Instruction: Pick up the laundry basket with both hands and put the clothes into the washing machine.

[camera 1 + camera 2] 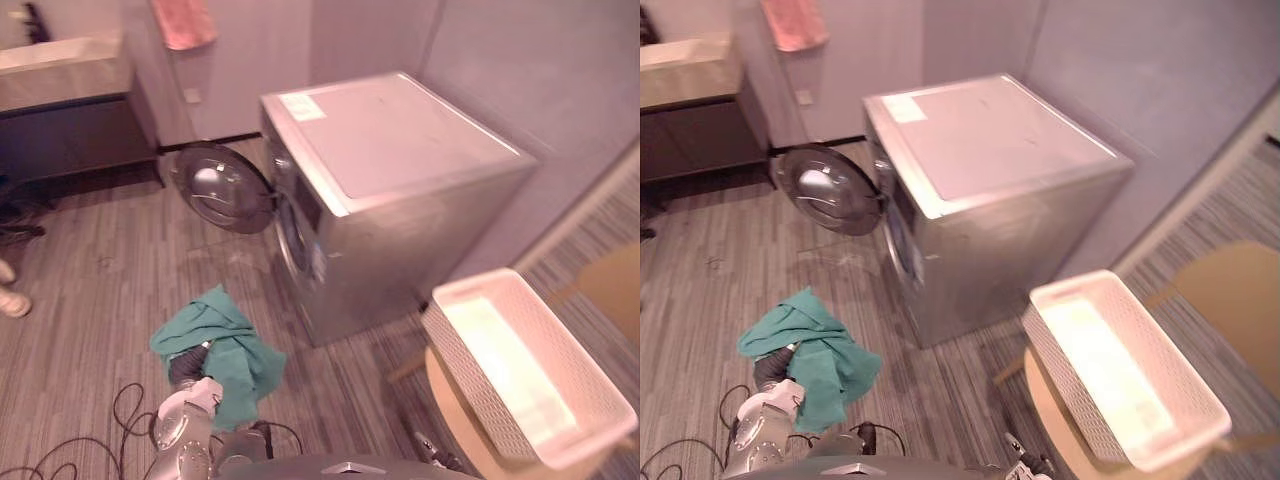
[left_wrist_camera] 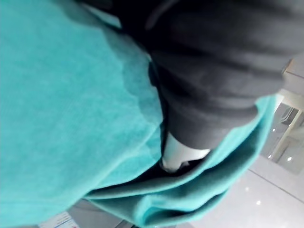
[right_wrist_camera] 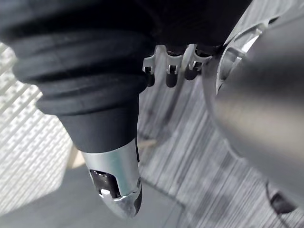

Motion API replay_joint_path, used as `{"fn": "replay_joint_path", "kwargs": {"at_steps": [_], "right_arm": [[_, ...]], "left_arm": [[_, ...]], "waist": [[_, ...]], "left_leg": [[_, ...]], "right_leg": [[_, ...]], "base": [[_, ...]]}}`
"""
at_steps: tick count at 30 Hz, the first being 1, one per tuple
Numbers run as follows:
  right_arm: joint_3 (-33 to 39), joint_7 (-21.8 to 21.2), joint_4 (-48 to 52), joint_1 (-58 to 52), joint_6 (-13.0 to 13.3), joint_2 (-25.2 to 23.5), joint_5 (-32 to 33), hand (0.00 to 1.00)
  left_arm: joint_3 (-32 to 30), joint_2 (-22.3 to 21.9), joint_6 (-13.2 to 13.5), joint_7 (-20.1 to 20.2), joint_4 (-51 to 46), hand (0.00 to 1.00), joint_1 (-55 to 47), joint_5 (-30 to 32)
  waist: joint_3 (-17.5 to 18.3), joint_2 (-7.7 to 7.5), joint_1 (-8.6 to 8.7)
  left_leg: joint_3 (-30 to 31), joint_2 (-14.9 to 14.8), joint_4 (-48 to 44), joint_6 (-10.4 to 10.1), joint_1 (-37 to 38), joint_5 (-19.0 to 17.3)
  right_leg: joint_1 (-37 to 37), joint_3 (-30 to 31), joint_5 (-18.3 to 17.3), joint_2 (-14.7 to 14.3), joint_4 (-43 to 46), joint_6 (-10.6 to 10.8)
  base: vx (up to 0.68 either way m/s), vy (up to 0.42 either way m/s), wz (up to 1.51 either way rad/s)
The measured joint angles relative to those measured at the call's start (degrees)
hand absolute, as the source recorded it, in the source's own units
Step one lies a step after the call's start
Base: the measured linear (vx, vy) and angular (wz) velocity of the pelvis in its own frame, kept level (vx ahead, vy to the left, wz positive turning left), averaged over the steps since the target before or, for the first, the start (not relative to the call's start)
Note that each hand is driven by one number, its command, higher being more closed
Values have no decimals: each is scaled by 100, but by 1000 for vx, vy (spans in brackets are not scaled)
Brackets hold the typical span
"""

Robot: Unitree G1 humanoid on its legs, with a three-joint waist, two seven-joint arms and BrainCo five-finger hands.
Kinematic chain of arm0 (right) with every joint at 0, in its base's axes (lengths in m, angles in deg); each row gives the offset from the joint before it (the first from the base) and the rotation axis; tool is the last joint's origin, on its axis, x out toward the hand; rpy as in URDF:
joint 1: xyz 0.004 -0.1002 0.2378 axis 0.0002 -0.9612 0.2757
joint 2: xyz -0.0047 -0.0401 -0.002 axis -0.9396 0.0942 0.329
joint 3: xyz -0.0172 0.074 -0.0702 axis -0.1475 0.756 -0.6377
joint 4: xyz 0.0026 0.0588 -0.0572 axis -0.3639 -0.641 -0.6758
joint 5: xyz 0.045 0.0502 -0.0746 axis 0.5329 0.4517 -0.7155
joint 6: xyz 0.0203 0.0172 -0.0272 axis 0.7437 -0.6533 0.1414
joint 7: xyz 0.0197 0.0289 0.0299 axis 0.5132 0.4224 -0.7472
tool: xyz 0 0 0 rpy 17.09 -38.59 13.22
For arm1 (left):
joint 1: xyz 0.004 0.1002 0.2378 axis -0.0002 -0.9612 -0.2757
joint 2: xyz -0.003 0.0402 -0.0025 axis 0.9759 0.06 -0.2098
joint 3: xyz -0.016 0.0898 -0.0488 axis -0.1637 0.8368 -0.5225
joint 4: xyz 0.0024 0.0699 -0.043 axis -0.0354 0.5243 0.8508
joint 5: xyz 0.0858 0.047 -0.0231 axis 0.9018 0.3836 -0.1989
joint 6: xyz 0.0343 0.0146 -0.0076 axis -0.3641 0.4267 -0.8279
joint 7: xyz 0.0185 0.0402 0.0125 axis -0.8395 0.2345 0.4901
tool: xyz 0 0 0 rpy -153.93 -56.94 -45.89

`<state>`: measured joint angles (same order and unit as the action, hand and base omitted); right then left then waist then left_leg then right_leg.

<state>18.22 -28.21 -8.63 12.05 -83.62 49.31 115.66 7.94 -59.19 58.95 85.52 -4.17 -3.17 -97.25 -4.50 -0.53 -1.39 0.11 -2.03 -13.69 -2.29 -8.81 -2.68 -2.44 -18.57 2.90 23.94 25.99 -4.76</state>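
Teal cloth (image 1: 215, 345) drapes over the left hand (image 2: 223, 71) at the lower left of the eye views. Its fingers are buried in the folds, so I cannot tell their grip. At lower right the white basket (image 1: 470, 375) looks empty. The right hand (image 3: 114, 175) hangs relaxed, holding nothing. The cloth should go up-frame past the open door (image 1: 220, 188) and deep into the washing machine (image 1: 390, 190), with no hem trailing.

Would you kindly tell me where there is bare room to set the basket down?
The washing machine top is bare apart from a corner label. The floor between its open door and the green cloth is free. Crowded: the stool, filled by the basket.
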Motion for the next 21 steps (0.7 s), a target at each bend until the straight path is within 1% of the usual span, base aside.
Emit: {"fn": "replay_joint_path", "kwargs": {"at_steps": [1,2,3,4,5,6,7,8,9,10,11,13,15,16,17,18,19,20,21], "right_arm": [[-67,-60,40,11,9,-130,69,0],[-140,-131,159,33,52,-326,148,0],[-207,-189,197,58,108,-423,275,0],[-243,-194,199,62,126,-428,324,0],[-253,-213,212,71,139,-427,377,0],[-272,-218,194,103,132,-430,416,0],[-310,-232,160,1,115,-471,490,0],[-251,-235,235,-115,129,-417,503,0],[-243,-230,265,-144,162,-353,506,0],[-260,-222,256,-107,158,-324,508,0],[-296,-214,247,-170,162,-316,516,0],[-345,-170,257,-203,164,-318,522,0],[-369,-138,254,-209,166,-299,523,0],[-367,-125,251,-220,164,-277,521,0],[-360,-124,247,-235,164,-234,520,0],[-347,-124,229,-225,164,-230,516,0],[-340,-123,219,-212,156,-186,512,0],[-346,-115,218,-215,143,-97,515,0],[-362,-112,219,-230,137,-69,515,0]], "left_arm": [[1,25,8,0,0,100,20,12],[25,42,0,0,3,100,60,53],[108,39,-16,0,22,100,61,53],[169,33,-32,2,62,100,56,55],[310,24,-59,10,165,100,65,57],[390,25,-64,18,214,100,81,57],[530,-22,-128,48,323,100,169,65],[640,-187,-144,119,312,100,208,121],[734,-214,-147,146,323,100,219,159],[733,-214,-190,170,352,100,273,175],[734,-228,-195,180,352,100,297,175],[763,-220,-199,233,348,100,351,175],[826,-200,-200,278,319,100,348,175],[870,-198,-205,288,299,100,330,172],[952,-197,-215,318,209,100,279,172],[963,-200,-215,356,191,100,292,172],[981,-209,-219,376,184,100,309,172],[984,-207,-228,376,172,100,262,172],[980,-206,-230,373,164,100,219,171]], "waist": [[4,-80,16],[-15,-268,78],[-95,-427,92],[-114,-459,101],[-136,-475,144],[-131,-510,152],[-72,-623,317],[-149,-501,333],[-178,-339,304],[-245,-279,313],[-231,-283,356],[-170,-265,349],[-140,-232,334],[-120,-184,338],[-121,-88,348],[-168,-13,342],[-180,9,324],[-266,198,273],[-241,222,264]], "left_leg": [[79,2,60,34,9,28],[190,44,144,68,19,61],[191,99,266,78,131,64],[184,115,290,79,167,64],[177,162,285,82,154,59],[203,248,287,95,154,34],[241,449,205,94,156,41],[-23,250,-522,176,20,-259],[-16,140,-479,64,106,-497],[22,151,-355,3,218,-447],[42,145,-215,-13,310,-418],[77,126,-120,-15,411,-429],[80,84,-200,-44,486,-561],[91,46,-358,-68,499,-693],[86,-49,-1054,-278,337,-940],[78,-66,-1728,-340,36,-974],[41,-144,-2630,-462,-383,-905],[-68,-319,-3691,-802,-761,-565],[-126,-354,-3976,-782,-862,-379]], "right_leg": [[181,360,-411,-293,303,123],[501,786,-1058,-837,727,221],[735,868,-1520,-1272,882,243],[834,863,-1678,-1476,825,340],[923,837,-1889,-1817,441,495],[894,850,-1990,-1935,-1,527],[889,926,-1836,-1936,-237,437],[850,802,-1802,-1962,-271,528],[781,762,-1755,-2039,-294,594],[626,703,-1671,-2021,-377,530],[503,640,-1623,-2033,-549,551],[345,597,-1585,-2083,-751,578],[181,646,-1552,-2144,-844,612],[105,708,-1553,-2206,-844,611],[-87,732,-1568,-2312,-921,587],[-161,728,-1641,-2322,-966,542],[-232,728,-1757,-2348,-965,538],[-370,804,-1905,-2394,-842,523],[-400,869,-1962,-2371,-806,490]], "base": [[77,29,67],[70,-20,54],[67,-38,41],[45,-65,20],[13,-58,16],[76,-41,64],[161,-39,84],[202,-35,78],[178,-40,36],[164,-20,12],[159,-26,15],[181,-35,12],[185,-9,-1],[161,20,1],[148,33,9],[104,31,8],[53,45,-8],[43,43,-20],[53,82,-37]]}}
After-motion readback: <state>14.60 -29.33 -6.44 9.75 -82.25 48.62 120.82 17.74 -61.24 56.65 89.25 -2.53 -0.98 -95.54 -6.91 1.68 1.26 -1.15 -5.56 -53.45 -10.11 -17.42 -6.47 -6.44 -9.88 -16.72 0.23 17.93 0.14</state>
